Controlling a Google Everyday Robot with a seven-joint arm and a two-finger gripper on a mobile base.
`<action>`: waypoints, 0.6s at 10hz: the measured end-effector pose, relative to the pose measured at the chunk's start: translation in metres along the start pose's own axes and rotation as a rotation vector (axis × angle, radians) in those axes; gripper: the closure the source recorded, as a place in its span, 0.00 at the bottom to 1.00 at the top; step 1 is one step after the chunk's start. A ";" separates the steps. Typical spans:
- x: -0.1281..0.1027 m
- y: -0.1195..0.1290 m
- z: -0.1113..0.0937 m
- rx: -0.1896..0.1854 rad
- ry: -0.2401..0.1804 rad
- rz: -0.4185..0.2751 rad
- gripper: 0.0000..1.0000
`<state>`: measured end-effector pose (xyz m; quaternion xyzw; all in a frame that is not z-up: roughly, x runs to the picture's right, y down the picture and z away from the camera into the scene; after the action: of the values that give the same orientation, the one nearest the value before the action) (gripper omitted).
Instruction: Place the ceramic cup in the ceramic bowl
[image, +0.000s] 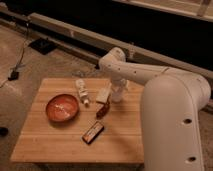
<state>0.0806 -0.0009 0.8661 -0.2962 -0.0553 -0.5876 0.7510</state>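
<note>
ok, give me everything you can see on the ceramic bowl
The ceramic bowl is shallow and round, reddish-orange with pale marks inside. It sits upright and empty on the left part of the wooden table, with nothing touching it. A small clear bottle lies just to its right, apart from it. The gripper is farther right, down at the white ceramic cup, well away from the bowl.

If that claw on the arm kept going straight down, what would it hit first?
Probably the ceramic cup: the gripper hangs right over it, pointing down, near the far right side of the table. Whether it already touches the cup is unclear.
</note>
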 end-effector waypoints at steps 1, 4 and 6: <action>-0.002 -0.004 0.001 -0.004 -0.001 -0.003 0.47; -0.001 0.010 0.005 -0.013 -0.010 -0.029 0.71; 0.001 0.017 -0.010 -0.015 -0.018 -0.067 0.91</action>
<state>0.0937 -0.0051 0.8519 -0.3051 -0.0673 -0.6102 0.7280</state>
